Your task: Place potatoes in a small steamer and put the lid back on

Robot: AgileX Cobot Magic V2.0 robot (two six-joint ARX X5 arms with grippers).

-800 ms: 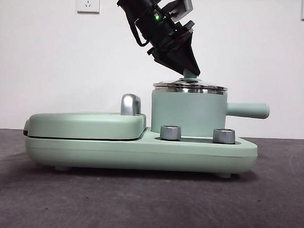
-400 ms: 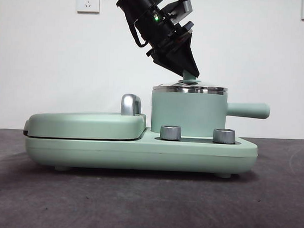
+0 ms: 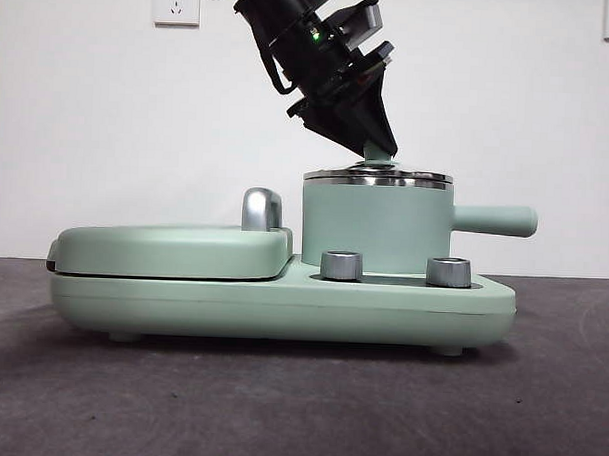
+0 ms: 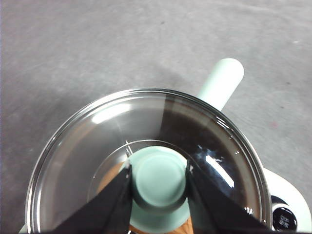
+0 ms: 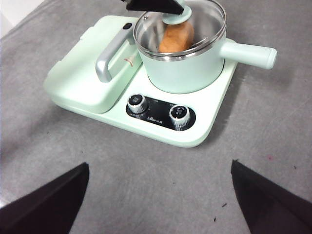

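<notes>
The mint-green small steamer [image 3: 377,229] stands on the right half of the cooker base, its straight handle [image 3: 497,220] pointing right. The lid [image 3: 378,177] lies flat on its steel rim. My left gripper [image 3: 380,149] comes down from the upper left and is shut on the lid's mint-green knob [image 4: 158,176]. In the left wrist view the glass lid [image 4: 97,141] takes up the lower middle of the frame. The orange-brown potato [image 5: 175,36] lies inside the pot [image 5: 185,73], seen through the lid in the right wrist view. My right gripper [image 5: 161,204] is open and empty, high above the table in front of the cooker.
The flat mint-green griddle cover [image 3: 174,248] with a chrome handle [image 3: 262,209] lies shut on the left half of the base [image 3: 282,307]. Two steel dials [image 3: 342,265] sit on the base's front. Grey table all around.
The lid has sunk a little with my left gripper and now sits level on the pot's rim. The right arm has not moved.
</notes>
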